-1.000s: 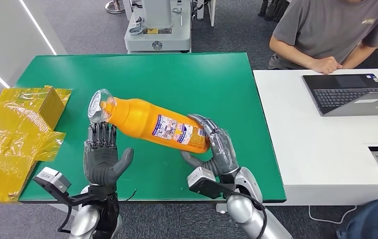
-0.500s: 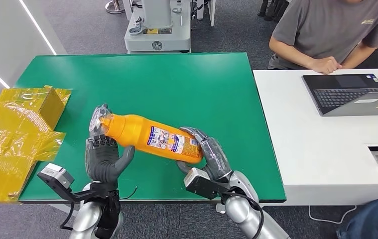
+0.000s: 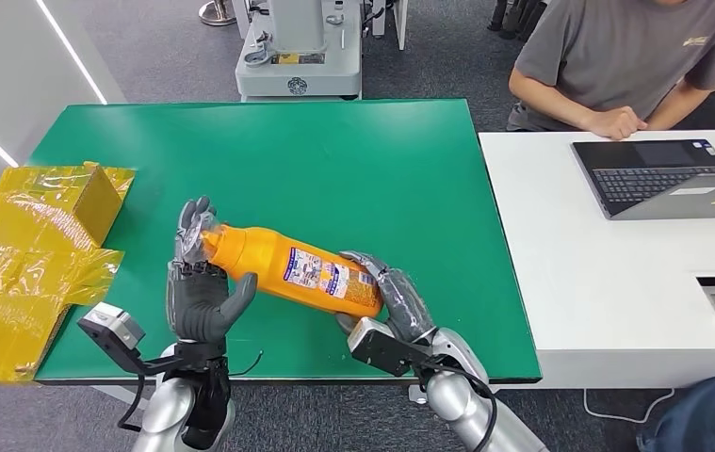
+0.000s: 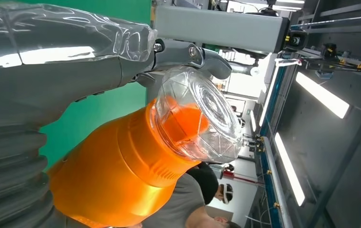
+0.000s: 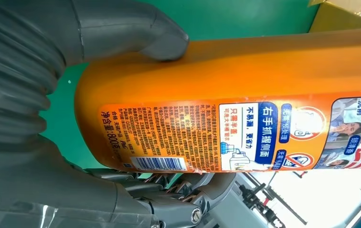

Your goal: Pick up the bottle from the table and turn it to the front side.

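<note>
Above the green table (image 3: 353, 160), orange bottle (image 3: 297, 268) gripped by the right hand, right hand (image 3: 400, 306) fingers hiding its base, left hand (image 3: 201, 292) open at its cap.

Readable text, as I see it from my station: all of it sits on the label of the orange bottle (image 5: 245, 80). A blue panel there carries large white characters 右手抓握侧面; beside them a white box reads 不易漏,更省力. Near the base the label shows 净含量:800 with a barcode next to it, then a block of fine print too small for me to read. In the head view the bottle's label (image 3: 320, 271) is illegible.
</note>
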